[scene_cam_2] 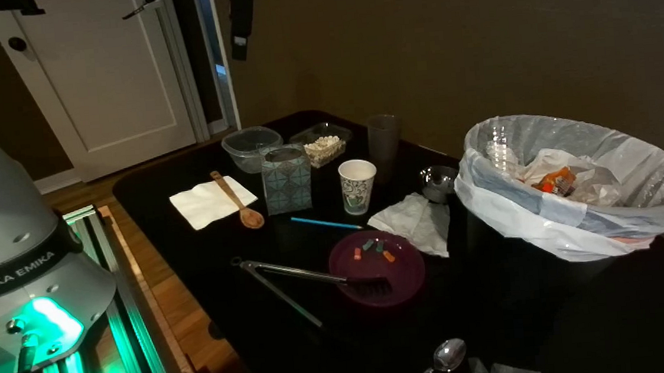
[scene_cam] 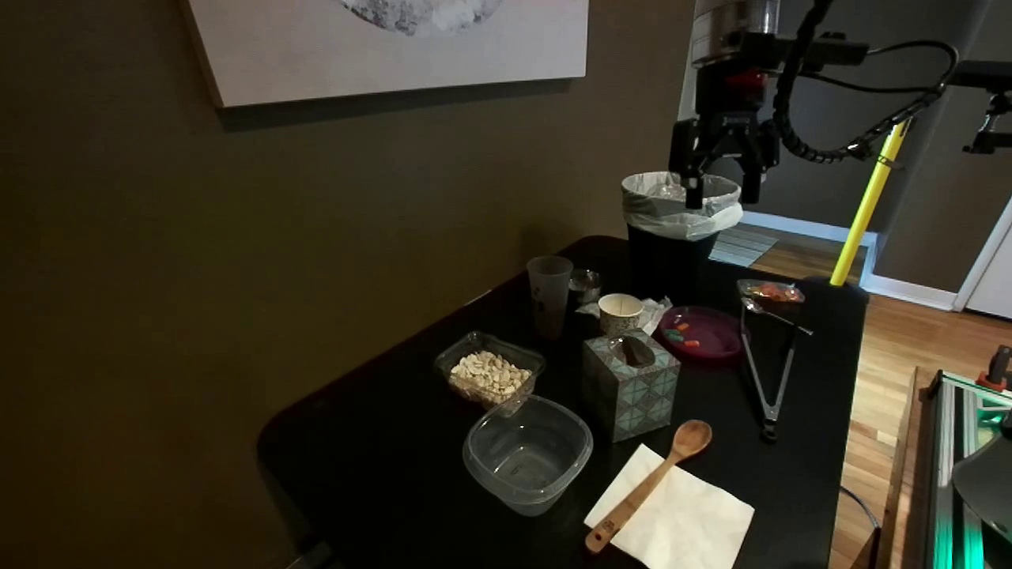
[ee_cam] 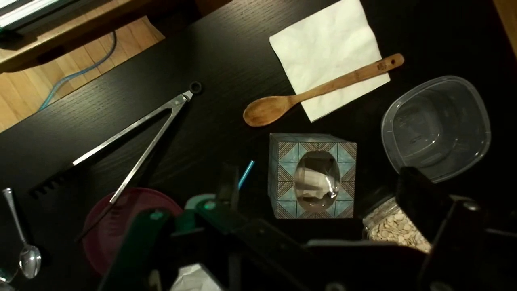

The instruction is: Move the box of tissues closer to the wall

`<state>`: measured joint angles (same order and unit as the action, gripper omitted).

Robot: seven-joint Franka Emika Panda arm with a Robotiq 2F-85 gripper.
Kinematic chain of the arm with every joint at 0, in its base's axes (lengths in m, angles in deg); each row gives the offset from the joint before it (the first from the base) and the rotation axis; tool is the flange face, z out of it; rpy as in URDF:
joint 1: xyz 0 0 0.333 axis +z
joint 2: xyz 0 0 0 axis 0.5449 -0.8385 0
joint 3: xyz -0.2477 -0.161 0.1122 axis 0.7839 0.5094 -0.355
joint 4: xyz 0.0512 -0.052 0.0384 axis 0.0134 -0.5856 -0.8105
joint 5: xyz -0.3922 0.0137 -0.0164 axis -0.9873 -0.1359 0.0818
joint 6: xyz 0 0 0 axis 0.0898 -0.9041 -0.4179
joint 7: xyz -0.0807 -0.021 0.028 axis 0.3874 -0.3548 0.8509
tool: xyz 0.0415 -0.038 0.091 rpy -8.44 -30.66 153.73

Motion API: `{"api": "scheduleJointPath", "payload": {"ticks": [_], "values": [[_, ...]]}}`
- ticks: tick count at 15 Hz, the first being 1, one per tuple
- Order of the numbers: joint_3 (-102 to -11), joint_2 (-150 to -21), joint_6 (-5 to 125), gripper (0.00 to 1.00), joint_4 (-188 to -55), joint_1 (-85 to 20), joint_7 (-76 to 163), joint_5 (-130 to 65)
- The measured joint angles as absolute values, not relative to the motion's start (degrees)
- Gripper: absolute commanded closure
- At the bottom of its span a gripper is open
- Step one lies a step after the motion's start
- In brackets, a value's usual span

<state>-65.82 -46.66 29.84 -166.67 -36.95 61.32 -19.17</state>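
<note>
The box of tissues (scene_cam: 631, 399) is a cube with a grey-green pattern and an oval film-covered opening on top. It stands upright on the black table in both exterior views (scene_cam_2: 287, 184) and in the wrist view (ee_cam: 313, 180). The olive-brown wall (scene_cam: 356, 237) runs along the table's far side and also shows in an exterior view (scene_cam_2: 475, 50). My gripper (scene_cam: 723, 194) is open and empty, high above the table and apart from the box. In the wrist view its fingers (ee_cam: 321, 182) are spread wide, with the box seen between them.
A container of pale flakes (scene_cam: 490, 375) and a tall cup (scene_cam: 549, 296) stand between box and wall. A clear container (scene_cam: 528, 454), a paper cup (scene_cam_2: 358, 187), a wooden spoon (scene_cam: 652, 486) on a napkin and a purple plate (scene_cam_2: 344, 262) surround the box. A lined bin (scene_cam_2: 548, 229) stands farther along.
</note>
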Motion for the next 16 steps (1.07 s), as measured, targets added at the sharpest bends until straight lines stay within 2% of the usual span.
{"api": "scheduleJointPath", "payload": {"ticks": [3,11,16], "values": [[-65.74,-46.86,33.85,0.00,-166.79,-36.96,62.79,-18.72],[-67.73,-60.73,67.33,0.00,-175.17,-32.10,64.40,-14.23],[-67.13,-72.43,71.57,0.00,-176.45,-30.60,64.26,-11.01]]}}
